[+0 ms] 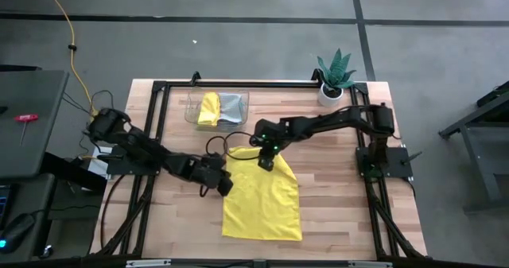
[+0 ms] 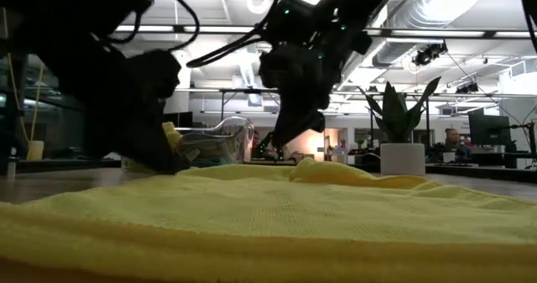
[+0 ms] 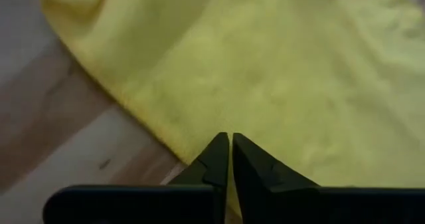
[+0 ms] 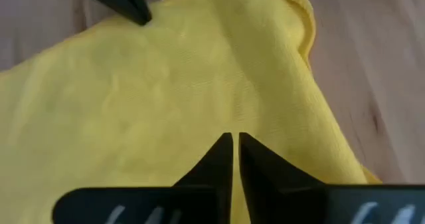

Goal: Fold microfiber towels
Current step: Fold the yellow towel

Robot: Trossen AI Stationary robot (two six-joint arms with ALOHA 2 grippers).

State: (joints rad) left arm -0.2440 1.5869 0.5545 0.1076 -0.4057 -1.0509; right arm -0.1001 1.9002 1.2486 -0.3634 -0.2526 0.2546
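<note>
Standing by the table: there's one yellow towel (image 1: 262, 204) spread flat on the wooden table (image 1: 334, 212), sitting around 6 o'clock from the table's middle, with its near edge close to the front rim. The left arm is at the towel's left edge, the right one near the far edge. The left gripper (image 1: 225, 185) is partway down the left side, fingers pinched together on the cloth edge; in its wrist view the tips (image 3: 229, 159) meet right at the hem of the towel (image 3: 279, 84). The right gripper (image 1: 266, 161) is over the middle of the far part, fingers also pressed together on the fabric (image 4: 199, 98), tips (image 4: 234, 159) well in from the hem. The far edge is bunched up a bit between them, visible from the low view (image 2: 327, 172).

Open room: bare wood to the towel's 3 o'clock, out to the right rim, and some at 9 o'clock, though the left arm lies across that side. At 11 o'clock, near the far rim, a clear plastic tray (image 1: 191, 109) holds a folded yellow towel (image 1: 210, 109) beside a grey one (image 1: 231, 109). A potted plant (image 1: 333, 81) stands at the 1 o'clock corner.

Can't read any labels or writing anywhere.
</note>
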